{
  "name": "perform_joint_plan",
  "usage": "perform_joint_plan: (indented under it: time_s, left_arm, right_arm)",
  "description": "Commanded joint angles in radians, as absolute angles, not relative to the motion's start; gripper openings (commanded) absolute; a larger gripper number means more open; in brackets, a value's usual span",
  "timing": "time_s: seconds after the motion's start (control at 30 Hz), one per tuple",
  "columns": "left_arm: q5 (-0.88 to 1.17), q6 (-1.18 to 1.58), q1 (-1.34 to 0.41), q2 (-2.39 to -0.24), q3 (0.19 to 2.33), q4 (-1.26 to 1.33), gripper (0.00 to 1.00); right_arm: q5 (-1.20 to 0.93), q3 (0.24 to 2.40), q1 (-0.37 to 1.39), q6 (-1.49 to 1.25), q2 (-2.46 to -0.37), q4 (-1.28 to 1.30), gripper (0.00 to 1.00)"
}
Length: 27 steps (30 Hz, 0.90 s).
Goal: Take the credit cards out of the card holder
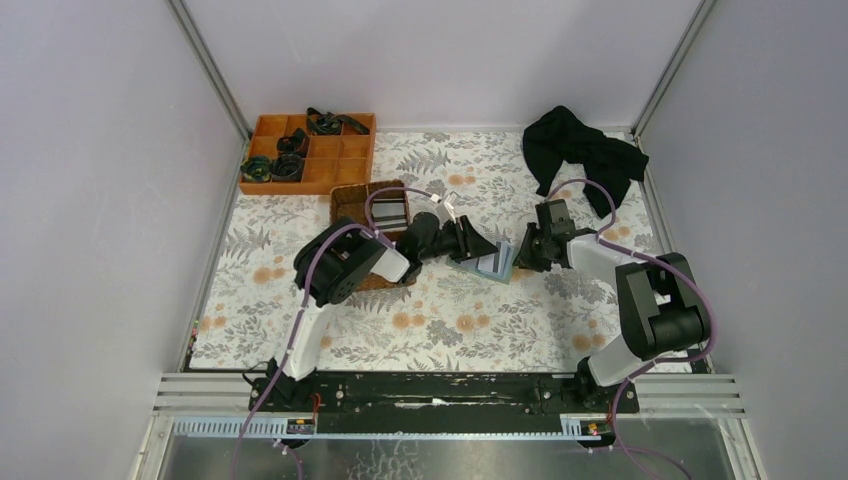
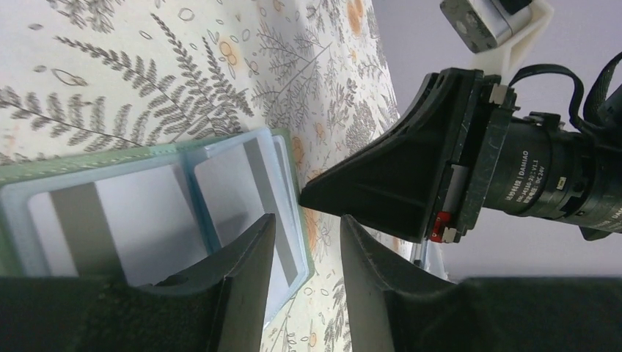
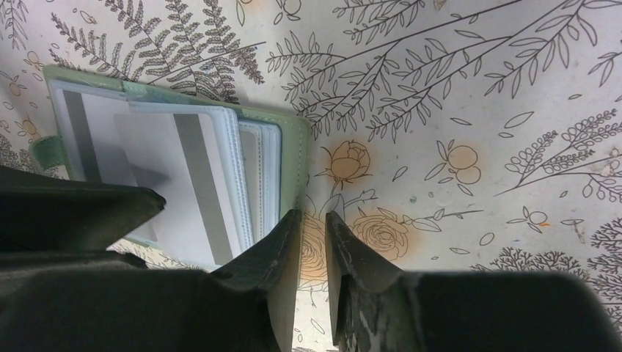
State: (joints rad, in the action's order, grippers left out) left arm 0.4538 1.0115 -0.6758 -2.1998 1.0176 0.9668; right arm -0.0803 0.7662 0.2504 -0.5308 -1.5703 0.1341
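Scene: here we are, the card holder (image 1: pixel 493 266) lies open on the floral tabletop (image 1: pixel 450 330), right between the two arms.

Card holder: light blue inside faces up and the green outer edge shows all round. It lies flat, as far as the wrist views tell.

Credit cards (image 3: pixel 183 176): whitish with grey stripes and tucked in the clear sleeves. I count at least two in the left wrist view, and a stack of sleeve edges shows beside them.

Left tool (image 2: pixel 306 249): the jaws are apart and straddle the holder's edge, one finger over the sleeves. I see nothing clamped between them.

Right tool (image 3: pixel 312 242): the jaws stand a narrow gap apart, just beside the holder's outer edge. Only bare tabletop shows through the gap, so it grips nothing.

Wicker basket (image 1: pixel 350 200): it sits behind the left arm with grey flat pieces inside. They could be cards, but they are too small to call.

Elsewhere: the orange tray (image 1: pixel 335 172) sits at the far left and a black cloth (image 1: pixel 580 150) at the far right, both well apart from the action.

Done so far: the holder is opened and laid out, with both tools at it.

Left to do: plenty, by my reading. The cards in view all sit in their sleeves, and neither tool has one.

Next call: one tool to steady the holder while the other pinches a card edge and draws it out.
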Motion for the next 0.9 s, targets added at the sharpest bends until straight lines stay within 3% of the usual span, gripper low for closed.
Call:
perform_joint_plan:
  time_s: [0.0,0.17,0.5,0.87]
  left_arm:
    - [0.479,1.039,-0.705,-2.250,1.026,1.025,0.45]
    - [0.472,1.075,-0.720,-2.240,1.008,1.096,0.45]
    - [0.286,0.765,-0.690,-2.038,1.011,0.589,0.45]
    - [0.239,0.699,-0.571,-1.947,0.841,0.520,0.45]
  right_arm:
    - [-0.087,0.793,0.249,-0.525,-1.590,0.118,0.26]
    - [-0.083,0.792,0.249,-0.526,-1.586,0.122,0.26]
    - [-0.084,0.796,0.249,-0.524,-1.573,0.126,0.27]
    - [-0.105,0.791,0.248,-0.520,-1.581,0.111,0.28]
